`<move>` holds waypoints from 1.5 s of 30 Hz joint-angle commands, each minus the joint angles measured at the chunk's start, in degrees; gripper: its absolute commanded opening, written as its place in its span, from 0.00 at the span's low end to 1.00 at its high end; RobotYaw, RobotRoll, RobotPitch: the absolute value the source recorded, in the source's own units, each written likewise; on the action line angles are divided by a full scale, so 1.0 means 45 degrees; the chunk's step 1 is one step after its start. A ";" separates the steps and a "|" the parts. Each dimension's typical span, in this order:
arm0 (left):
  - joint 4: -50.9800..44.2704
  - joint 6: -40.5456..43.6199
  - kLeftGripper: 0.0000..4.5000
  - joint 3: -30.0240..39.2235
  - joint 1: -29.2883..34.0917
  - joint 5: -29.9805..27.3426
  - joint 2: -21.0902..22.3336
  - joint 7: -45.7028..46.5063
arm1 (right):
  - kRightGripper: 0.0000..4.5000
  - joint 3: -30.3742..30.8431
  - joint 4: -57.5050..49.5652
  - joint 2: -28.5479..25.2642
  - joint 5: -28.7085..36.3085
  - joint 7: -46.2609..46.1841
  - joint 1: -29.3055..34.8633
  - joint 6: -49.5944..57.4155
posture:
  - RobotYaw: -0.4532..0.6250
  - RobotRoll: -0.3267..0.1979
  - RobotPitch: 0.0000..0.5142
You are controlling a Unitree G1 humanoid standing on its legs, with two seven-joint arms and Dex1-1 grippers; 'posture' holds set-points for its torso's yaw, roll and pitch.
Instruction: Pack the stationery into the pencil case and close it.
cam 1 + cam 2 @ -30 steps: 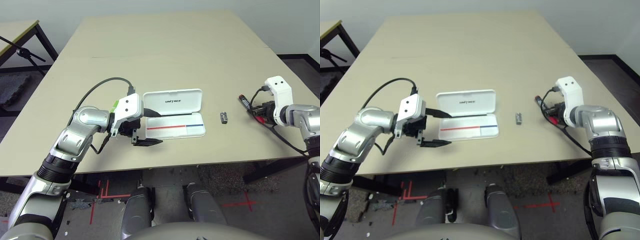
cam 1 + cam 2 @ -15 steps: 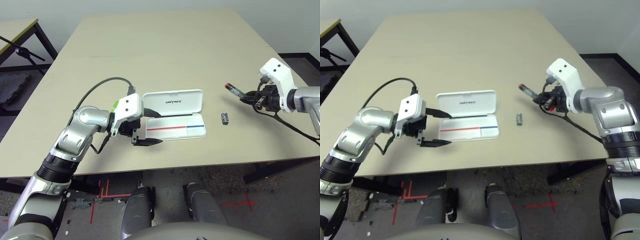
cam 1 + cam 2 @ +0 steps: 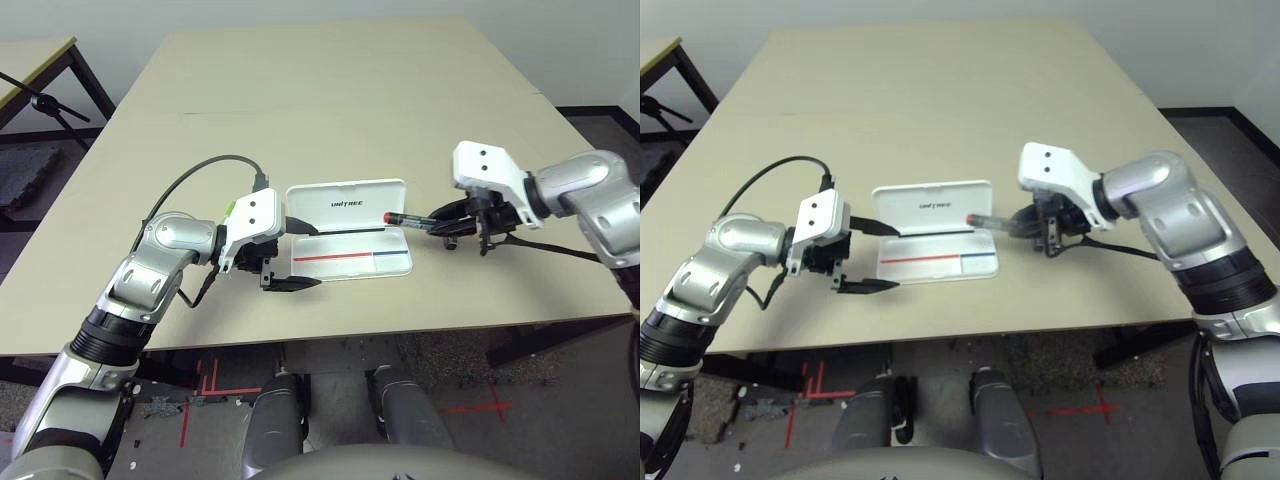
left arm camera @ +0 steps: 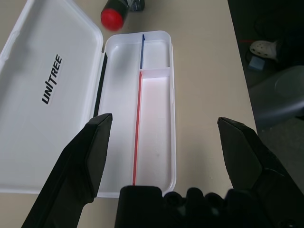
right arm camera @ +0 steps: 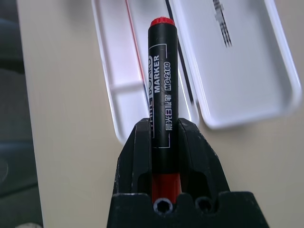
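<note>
Right now my right gripper [image 5: 164, 142] is pinched tight on the marker [image 5: 161, 85], holding it near one end so the black body with its red tip sticks out toward the pencil case [image 3: 350, 262]. The case sits open in the middle of the table [image 3: 330, 100], lid [image 3: 345, 205] flipped back on the far side with the lettering facing up, tray on the near side. In the head view the marker's tip hangs just over the right end of the case, around where lid meets tray.

My left gripper [image 4: 166, 156] is spread wide open at the left end of the case, one finger [image 4: 85, 156] over the lid side and the other out past the tray's near wall, not touching anything that I can see.

The tray has a divider splitting off a small pocket at the right end, so I reckon the trick is to carry the marker further left and a bit nearer, line it up lengthwise with the long compartment, then lower it until it's nearly flat before letting go. Dropping it here would probably leave it propped across the divider or the hinge, and the lid won't shut.
</note>
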 commanded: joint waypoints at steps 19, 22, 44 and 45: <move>-0.0768 0.0419 1.00 0.0046 0.0631 -0.0013 0.0054 0.0505 | 0.12 0.1682 0.1912 0.3052 -0.1623 -0.0833 -0.0586 -0.1822 | 0.34 0.62 0.17; -0.0802 0.0442 1.00 0.0058 0.0688 -0.0027 0.0072 0.0542 | 0.12 0.1773 0.2198 0.3217 -0.1937 -0.0984 -0.0526 -0.2104 | 0.34 0.62 0.17; -0.0796 0.0447 1.00 0.0013 0.0844 -0.0047 0.0022 0.0624 | 0.99 0.0958 0.1505 0.3192 -0.1588 -0.1042 -0.0243 -0.1194 | 0.34 0.62 0.17; -0.0792 0.0436 1.00 0.0042 0.0876 -0.0063 0.0047 0.0610 | 0.99 0.0791 0.1300 0.3072 -0.1417 -0.0970 -0.0206 -0.0975 | 0.34 0.62 0.17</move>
